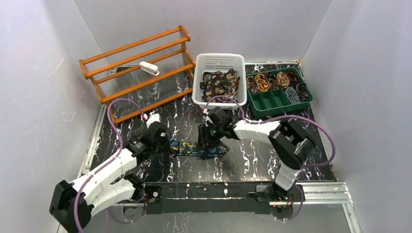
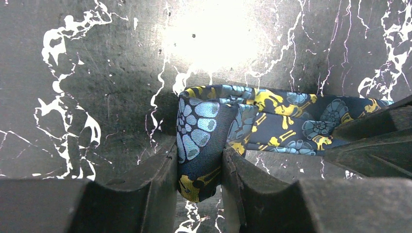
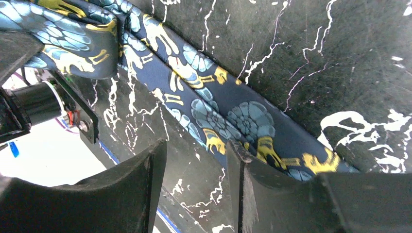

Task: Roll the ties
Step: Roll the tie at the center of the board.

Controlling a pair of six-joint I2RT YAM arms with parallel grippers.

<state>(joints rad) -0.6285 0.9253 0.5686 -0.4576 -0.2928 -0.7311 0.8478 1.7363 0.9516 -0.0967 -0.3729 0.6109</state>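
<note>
Left wrist view: the left gripper is clamped on the folded end of the dark blue fabric necktie with teal and gold paisley. The fold looks loose, so I judge it could slip free or spring flat under a quick twist. The right gripper has its jaws apart with nothing between them, and the strip beside one finger might snag. The tie lies stretched left to right on the black white-veined tabletop, near its middle.

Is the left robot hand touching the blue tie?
Touching. The left wrist view shows the left hand pinching the folded end of the blue tie between both fingers.
</note>
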